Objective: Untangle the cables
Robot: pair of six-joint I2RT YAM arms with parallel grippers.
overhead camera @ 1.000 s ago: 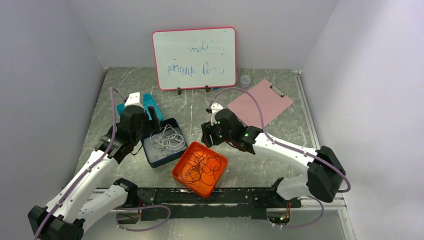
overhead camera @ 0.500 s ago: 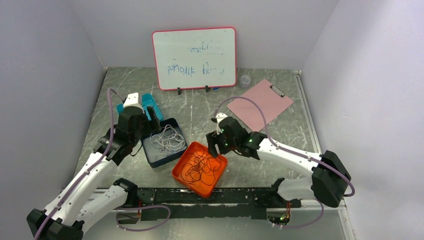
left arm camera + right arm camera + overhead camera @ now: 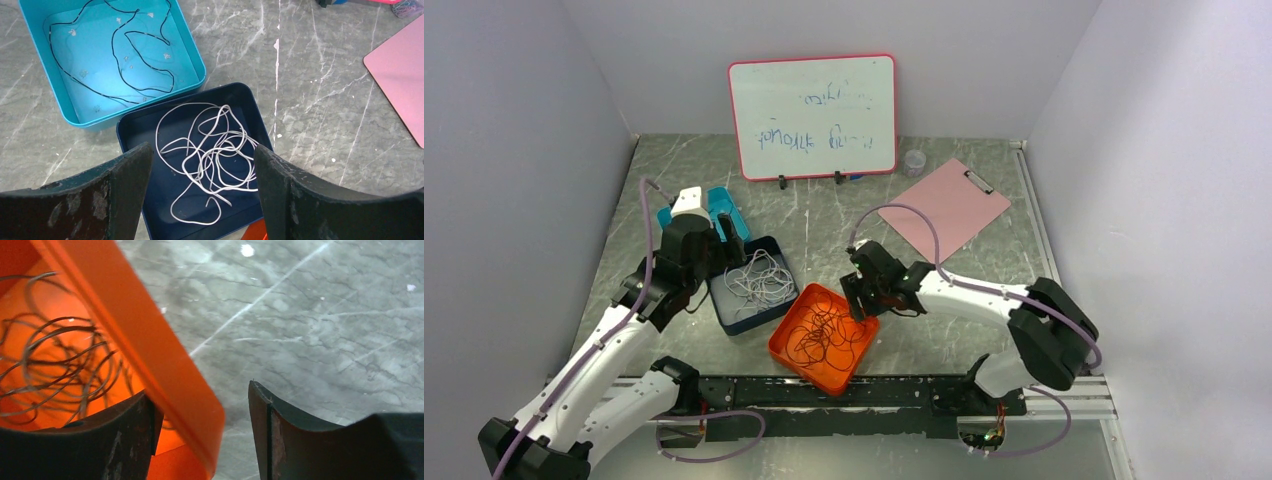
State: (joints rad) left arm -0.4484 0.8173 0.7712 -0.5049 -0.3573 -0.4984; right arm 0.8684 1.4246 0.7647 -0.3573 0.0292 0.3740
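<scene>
Thin dark cables lie in a tangle inside the orange tray. My right gripper is at that tray's far right corner. In the right wrist view it is open astride the orange tray's wall, one finger inside by the dark cables, the other outside over the table. White cables lie looped in the dark blue tray. One black cable lies in the teal tray. My left gripper hangs open above the blue tray, holding nothing.
A whiteboard stands at the back. A pink clipboard and a small clear cup lie at the back right. Grey walls close in both sides. The three trays sit close together.
My right gripper has moved toward the front and slightly right, down to the orange tray's corner, so its fingers now straddle the wall. The left arm has barely moved.
</scene>
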